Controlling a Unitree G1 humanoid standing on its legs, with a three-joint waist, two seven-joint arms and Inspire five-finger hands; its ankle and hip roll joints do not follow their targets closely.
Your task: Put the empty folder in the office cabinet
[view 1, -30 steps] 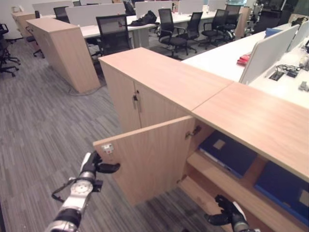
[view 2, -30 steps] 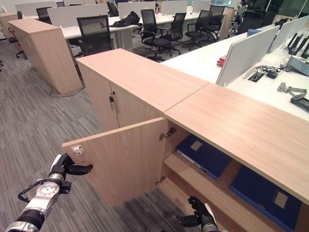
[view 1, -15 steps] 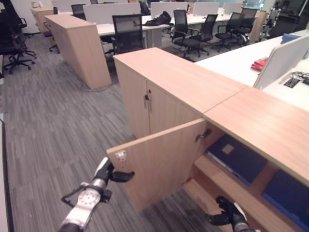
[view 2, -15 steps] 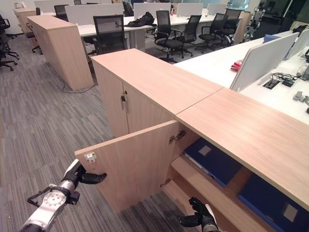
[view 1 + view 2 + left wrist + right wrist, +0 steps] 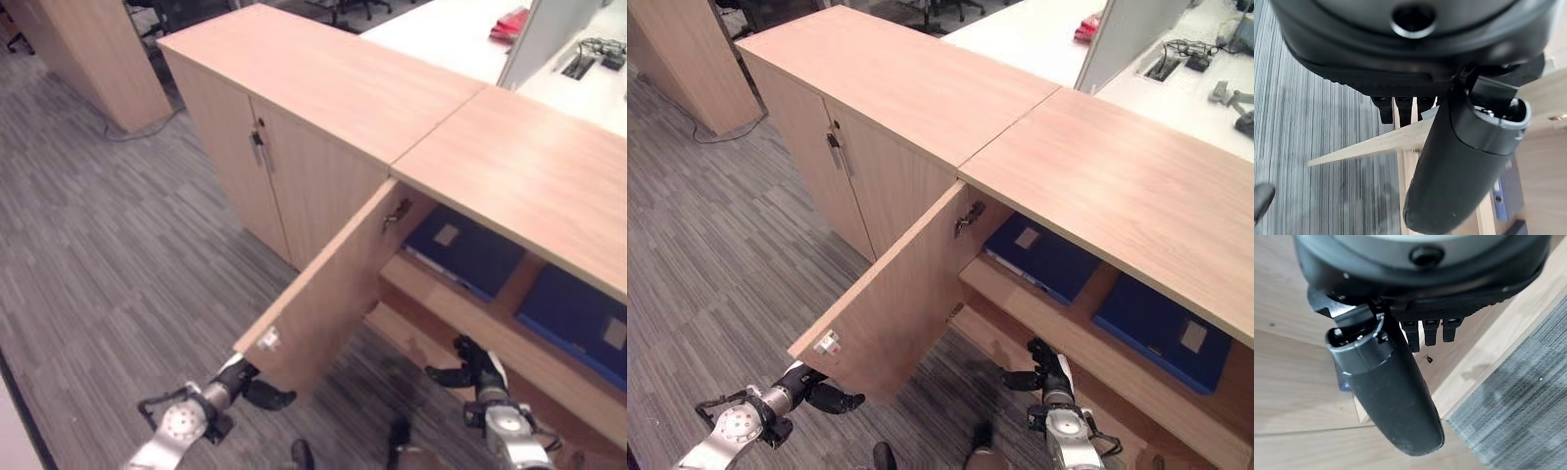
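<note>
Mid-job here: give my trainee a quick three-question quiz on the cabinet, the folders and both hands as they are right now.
1. True or false: the cabinet door stands open.
2. How many blue folders lie on the upper shelf? A) none B) two C) four
3. Which hand is at the door's free edge?

Key:
1. True.
2. B, side by side with a gap between them; the second folder lies to the right.
3. The left hand; the right hand hangs before the shelf, holding nothing.

Bright, even light; wrist views perhaps slightly soft.
</note>
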